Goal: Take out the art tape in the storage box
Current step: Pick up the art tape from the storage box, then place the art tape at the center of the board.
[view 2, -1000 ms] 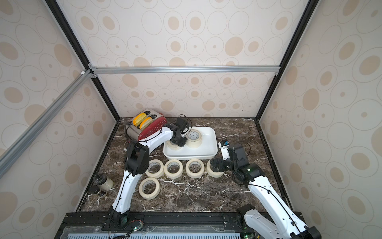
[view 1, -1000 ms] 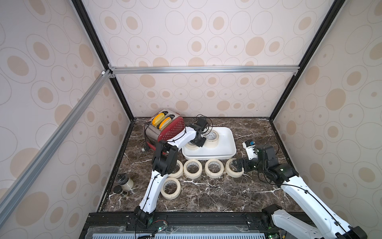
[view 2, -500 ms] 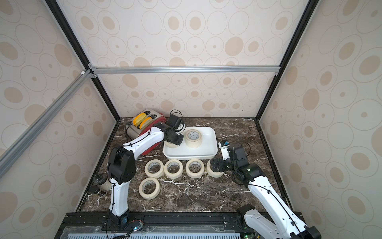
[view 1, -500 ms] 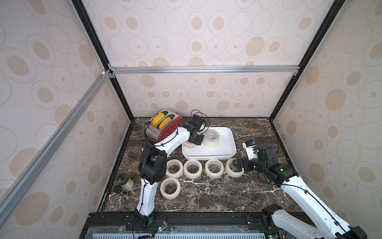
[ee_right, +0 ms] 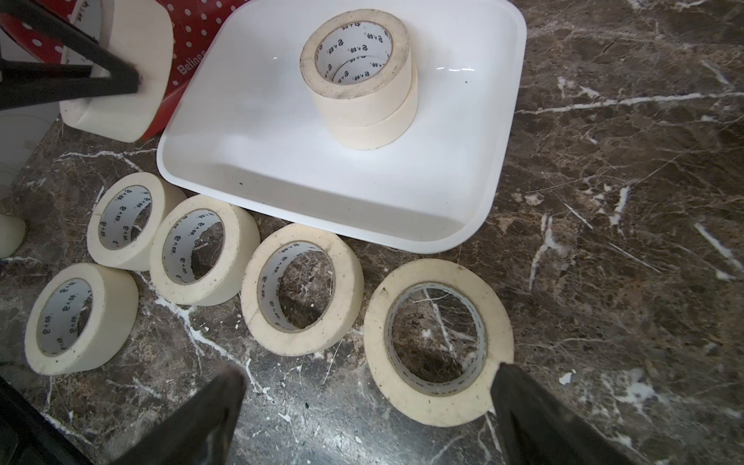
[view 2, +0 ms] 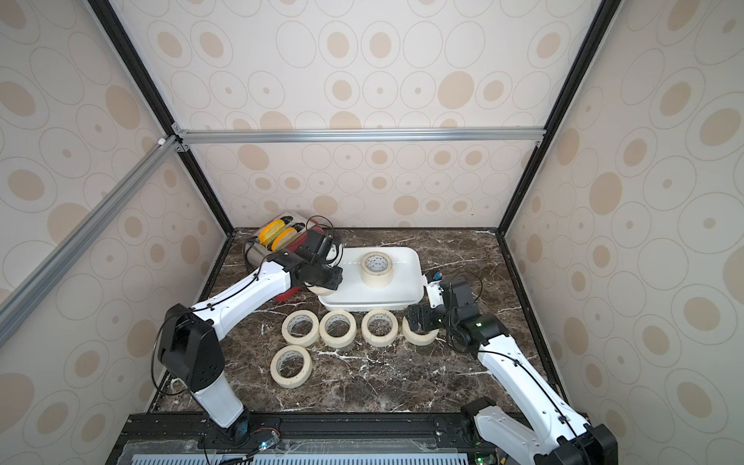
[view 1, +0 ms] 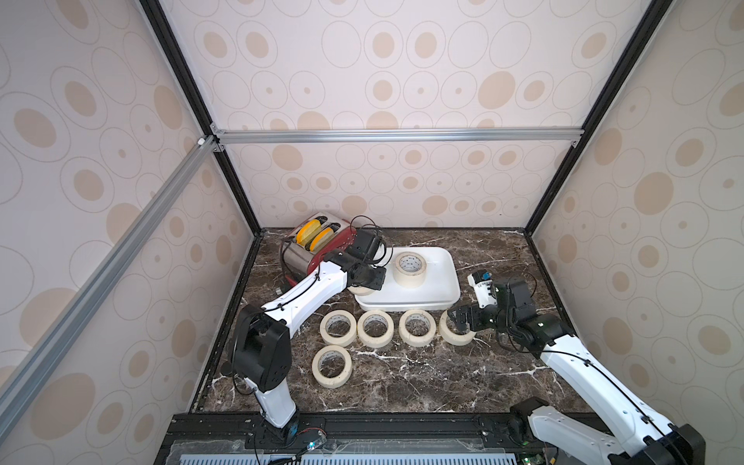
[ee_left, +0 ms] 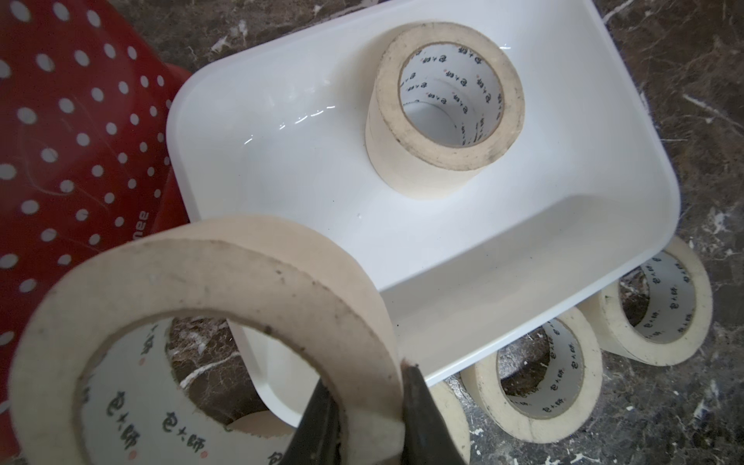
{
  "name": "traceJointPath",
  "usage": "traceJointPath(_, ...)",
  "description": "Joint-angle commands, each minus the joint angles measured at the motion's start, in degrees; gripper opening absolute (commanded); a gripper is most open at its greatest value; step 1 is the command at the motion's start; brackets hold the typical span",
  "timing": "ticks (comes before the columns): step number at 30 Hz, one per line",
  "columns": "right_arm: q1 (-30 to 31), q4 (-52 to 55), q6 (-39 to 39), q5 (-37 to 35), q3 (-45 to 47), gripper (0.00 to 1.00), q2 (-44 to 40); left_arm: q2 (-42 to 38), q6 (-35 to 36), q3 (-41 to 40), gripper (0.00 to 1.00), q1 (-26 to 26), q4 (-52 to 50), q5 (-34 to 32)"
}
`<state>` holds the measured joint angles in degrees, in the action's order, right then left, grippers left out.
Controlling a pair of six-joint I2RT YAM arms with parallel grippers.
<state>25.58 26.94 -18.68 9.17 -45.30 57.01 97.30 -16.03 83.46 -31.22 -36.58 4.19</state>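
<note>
Art tape roll pinched by its wall in left pincer, at storage box corner; stacked pair inside, beyond that pincer; right pincer wide open over end roll of five on table

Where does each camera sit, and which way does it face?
Top views: high in front, looking down at the table; left arm and right arm show.
Left wrist: looks past the left tool, shut on a roll, at the box; only fingers show.
Right wrist: behind the open right tool, facing loose rolls and box; fingers and left tool show.
Shared: both wrist views show the stack in the box.
</note>
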Motion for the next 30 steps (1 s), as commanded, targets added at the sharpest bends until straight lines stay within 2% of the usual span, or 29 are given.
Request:
traceJointPath(1,-0.3,-1.5,-0.8,1.2,0.4,1.0,0.7,-5.6,-2.4,-3.0,0.17,0.1,3.3,0.0)
traceJointPath(8,-0.4,-2.0,-0.4,1.0,0.0,1.0,2.3,-13.3,-4.1,-10.5,0.17,-1.2,2.5,1.6)
traceJointPath(14,-0.6,-2.4,0.0,0.9,-0.4,1.0,3.7,-17.8,-6.2,-17.1,0.17,-5.7,1.1,1.7)
traceJointPath(26,-1.1,-2.0,1.1,0.8,-1.4,1.0,5.1,-23.2,-10.2,-25.7,0.16,-8.1,-2.7,14.3)
traceJointPath(30,-1.2,-2.3,1.1,1.1,-1.8,1.0,5.9,-23.9,-8.9,-27.5,0.16,-8.2,-3.8,18.4)
